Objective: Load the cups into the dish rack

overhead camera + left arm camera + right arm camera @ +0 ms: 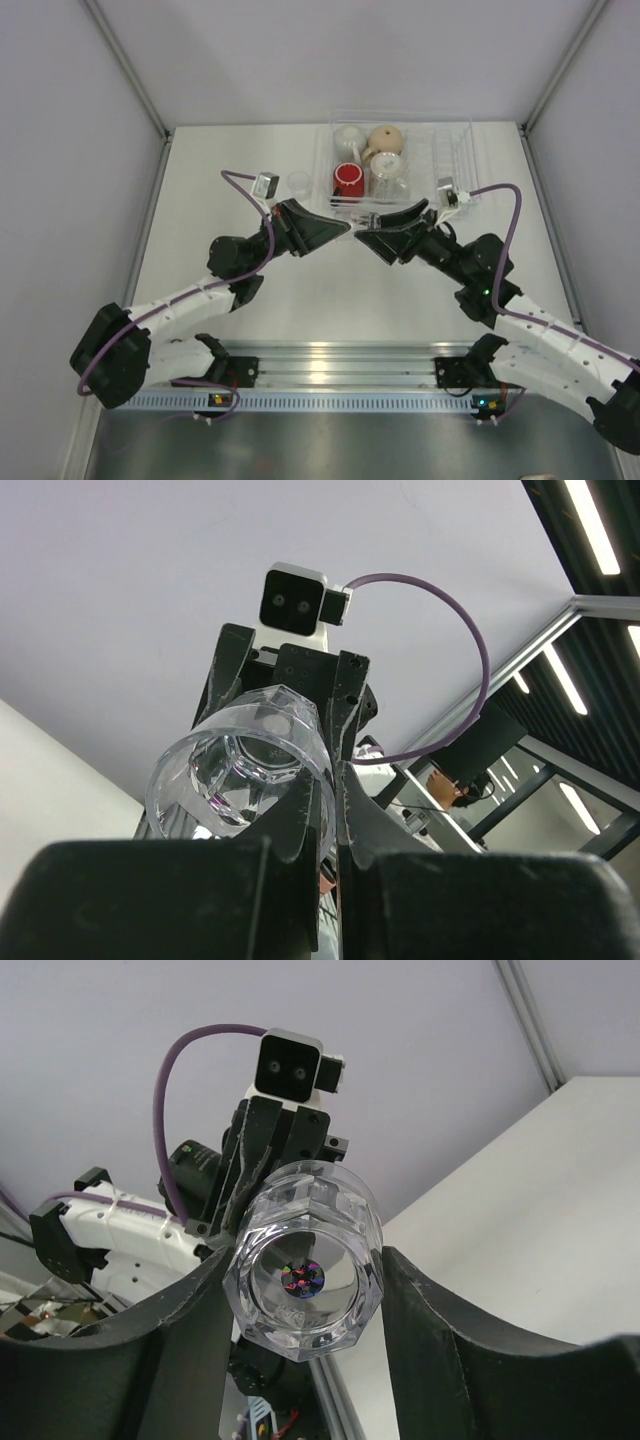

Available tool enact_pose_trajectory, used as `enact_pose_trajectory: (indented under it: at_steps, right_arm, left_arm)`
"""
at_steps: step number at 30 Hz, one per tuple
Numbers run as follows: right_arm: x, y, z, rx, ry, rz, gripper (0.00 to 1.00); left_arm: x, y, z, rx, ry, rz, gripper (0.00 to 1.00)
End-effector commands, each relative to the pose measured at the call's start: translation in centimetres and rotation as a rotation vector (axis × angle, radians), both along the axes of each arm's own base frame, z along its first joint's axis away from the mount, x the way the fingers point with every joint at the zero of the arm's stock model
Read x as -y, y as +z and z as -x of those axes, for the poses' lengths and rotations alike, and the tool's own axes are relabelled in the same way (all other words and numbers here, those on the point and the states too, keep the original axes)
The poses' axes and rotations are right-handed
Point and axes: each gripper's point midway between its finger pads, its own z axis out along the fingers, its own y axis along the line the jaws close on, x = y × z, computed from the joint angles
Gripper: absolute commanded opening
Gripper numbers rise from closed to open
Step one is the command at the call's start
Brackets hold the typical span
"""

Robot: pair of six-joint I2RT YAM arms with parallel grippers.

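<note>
A small clear glass (366,222) hangs between my two grippers, just in front of the transparent dish rack (460,140). My left gripper (328,780) is shut on the glass (230,770), pinching its rim wall with one finger inside. My right gripper (305,1260) has a finger on each side of the glass's faceted base (305,1280), and both fingers touch it. In the top view the left gripper (348,228) and right gripper (374,226) meet tip to tip. The rack holds a red mug (348,180), a tan mug (386,140), a white mug (349,136) and a clear glass (388,178).
Another small clear glass (297,182) stands on the white table (230,170), left of the rack. Grey walls enclose the table on both sides and at the back. A metal rail (340,375) runs along the near edge between the arm bases.
</note>
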Motion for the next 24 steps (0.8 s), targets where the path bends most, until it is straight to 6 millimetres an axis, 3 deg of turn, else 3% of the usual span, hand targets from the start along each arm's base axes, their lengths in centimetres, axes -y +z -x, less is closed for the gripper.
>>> enact_pose_trajectory:
  at_steps: [1,6,8,10,13,17,19,24]
  right_arm:
    - [1.6,3.4,0.6,0.091,-0.06,-0.121,0.4]
    - [2.6,4.0,1.3,0.127,-0.079,-0.156,0.25]
    - [2.8,4.0,1.3,0.139,-0.087,-0.151,0.31]
    - [2.9,4.1,1.5,0.14,-0.085,-0.154,0.48]
    - [3.0,4.1,1.5,0.139,-0.088,-0.16,0.55]
    - [2.8,3.9,1.5,0.135,-0.08,-0.155,0.61]
    - [2.8,3.7,1.4,0.131,-0.082,-0.159,0.69]
    - [2.7,3.7,1.4,0.133,-0.078,-0.154,0.68]
  left_arm:
    - [-1.4,3.2,1.8,0.145,0.014,0.112,0.0]
    - [-1.1,2.2,1.5,0.115,0.01,0.097,0.0]
    - [-1.0,2.2,1.5,0.111,0.005,0.096,0.0]
    - [-0.9,2.3,1.6,0.112,-0.001,0.096,0.0]
    - [-1.1,2.8,1.9,0.125,-0.001,0.106,0.0]
    - [-1.1,3.1,2.1,0.131,-0.01,0.11,0.0]
    - [-1.1,3.1,2.1,0.124,-0.011,0.112,0.0]
    - [-1.3,3.2,2.2,0.119,-0.008,0.118,0.0]
